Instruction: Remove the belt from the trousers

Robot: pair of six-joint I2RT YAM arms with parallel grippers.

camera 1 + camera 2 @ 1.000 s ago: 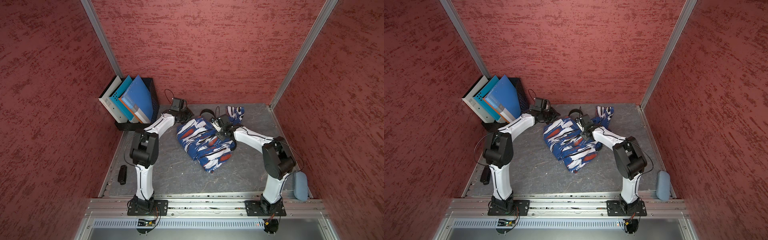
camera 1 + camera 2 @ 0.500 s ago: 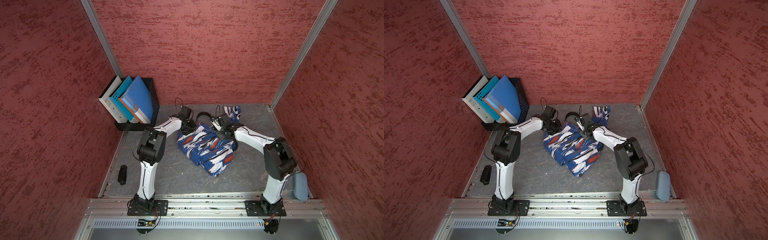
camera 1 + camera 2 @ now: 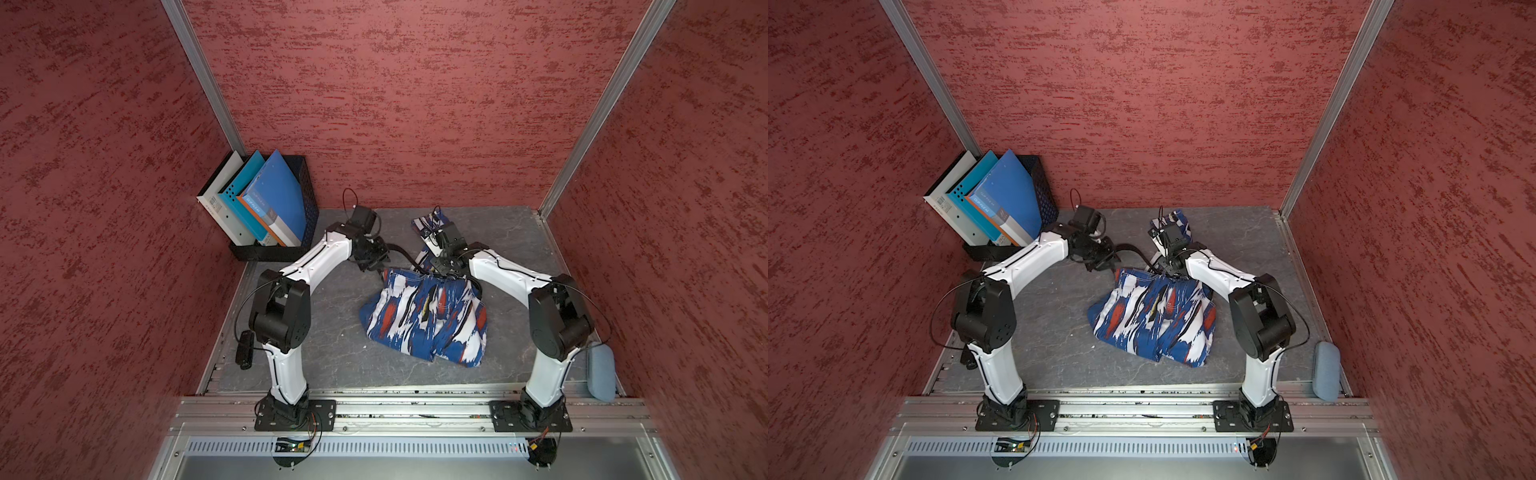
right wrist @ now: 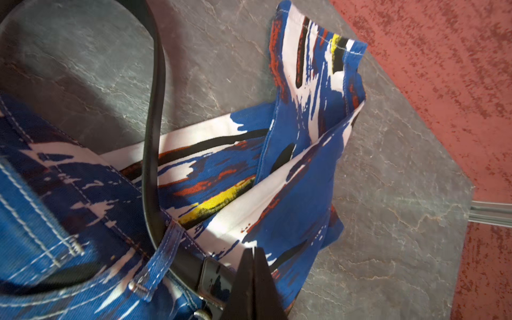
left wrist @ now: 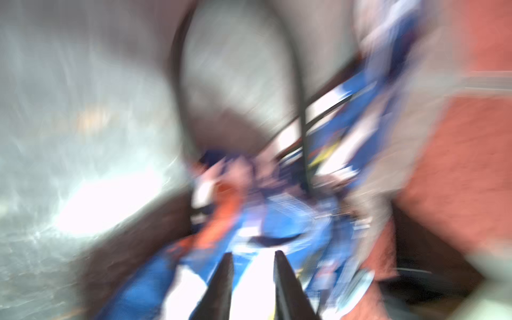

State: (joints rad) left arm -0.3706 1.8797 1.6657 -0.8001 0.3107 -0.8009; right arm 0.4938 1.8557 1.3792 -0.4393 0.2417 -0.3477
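Right wrist view: right claw (image 4: 252, 253) clenched, tips at the belt (image 4: 153, 110) buckle (image 4: 213, 277). Belt runs thru a waistband loop (image 4: 163, 257) of the trousers (image 4: 291, 199), rest arcing over the table (image 4: 388, 221). Left wrist view v. blurred: left claw (image 5: 252, 256) parted, nothing btwn, over trousers.

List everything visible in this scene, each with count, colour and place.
table: one, grey, under everything
trousers: one, blue, white and red-orange, crumpled mid-table
belt: one, black, through a waistband loop, arching off the trousers
file rack: one, black, far left corner
folders: four, white, teal, orange, blue, in the file rack
bar: one, black, left edge
pouch: one, grey-blue, near right corner
left arm, right arm: two, white and black, near edge
left gripper: one, black, open, by the trousers' far edge
right gripper: one, black, shut, beside the buckle
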